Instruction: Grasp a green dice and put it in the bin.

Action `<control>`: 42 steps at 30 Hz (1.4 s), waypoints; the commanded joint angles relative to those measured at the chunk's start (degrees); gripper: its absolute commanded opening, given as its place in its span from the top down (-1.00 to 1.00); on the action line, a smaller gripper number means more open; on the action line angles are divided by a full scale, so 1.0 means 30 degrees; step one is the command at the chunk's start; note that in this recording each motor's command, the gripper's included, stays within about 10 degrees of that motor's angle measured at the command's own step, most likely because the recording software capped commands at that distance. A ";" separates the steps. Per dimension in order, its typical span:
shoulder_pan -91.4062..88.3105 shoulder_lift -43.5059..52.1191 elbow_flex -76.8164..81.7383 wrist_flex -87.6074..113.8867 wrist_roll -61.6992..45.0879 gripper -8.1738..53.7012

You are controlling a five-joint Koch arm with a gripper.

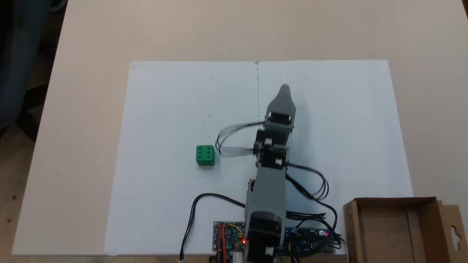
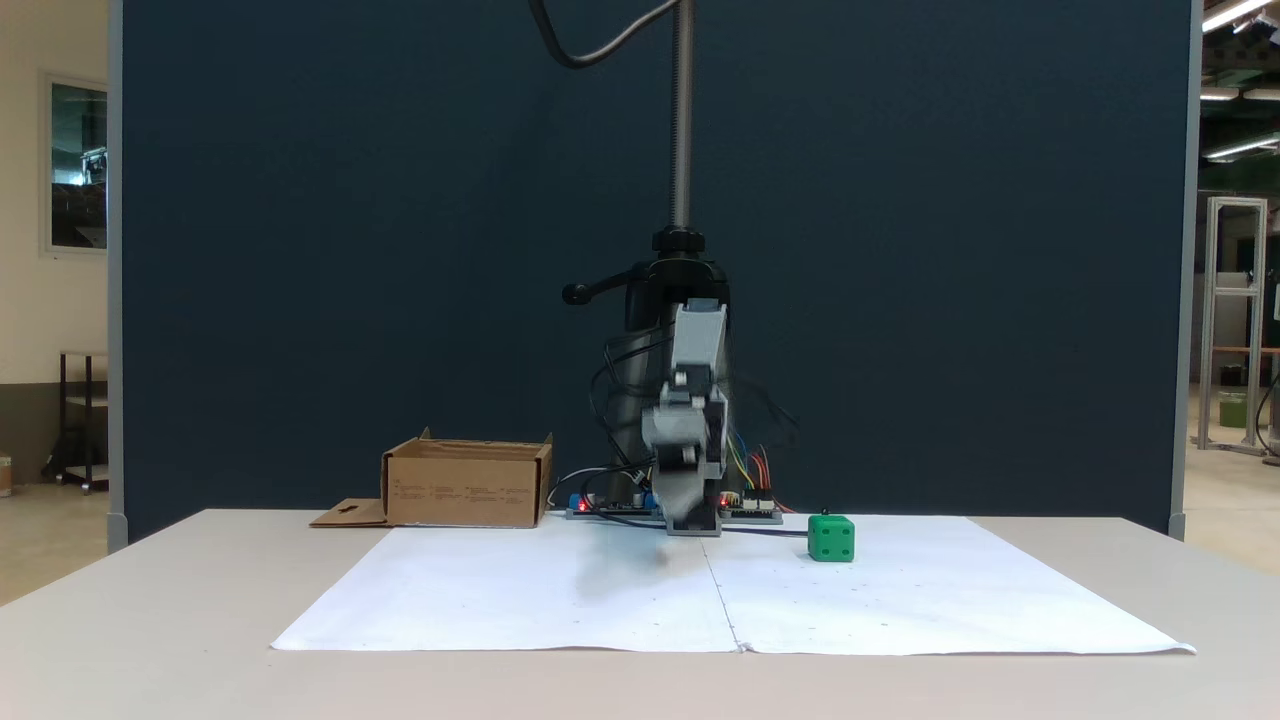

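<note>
The green dice (image 1: 205, 155) (image 2: 831, 538) sits alone on the white paper, left of the arm in a fixed view from above and right of it in the front one. My gripper (image 1: 285, 88) (image 2: 690, 525) reaches out low over the paper's middle, well apart from the dice, with nothing visibly in it. Its jaws lie one over the other, so I cannot tell whether they are apart. The bin (image 1: 384, 233) (image 2: 467, 490), a brown cardboard box with a hang-hole flap, stands beside the arm's base, on the far side from the dice.
Two white paper sheets (image 1: 329, 128) cover the table's middle. Circuit boards (image 1: 226, 237) with lit red LEDs and loose black cables (image 1: 193, 219) lie around the arm's base. A clamp stand pole (image 2: 682, 120) rises behind the arm before a dark blue partition.
</note>
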 commanded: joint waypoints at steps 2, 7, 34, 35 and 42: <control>0.0029 0.2080 -0.4300 0.4183 0.0879 -0.67; -0.0645 0.2051 -0.8672 1.0599 0.2930 -0.68; -1.8252 -0.4922 -1.2568 2.8975 1.3975 -0.70; -1.8896 -0.5596 -1.2686 2.8711 1.4326 -0.70; -2.0361 -0.6885 -1.4678 2.8330 1.5850 -0.69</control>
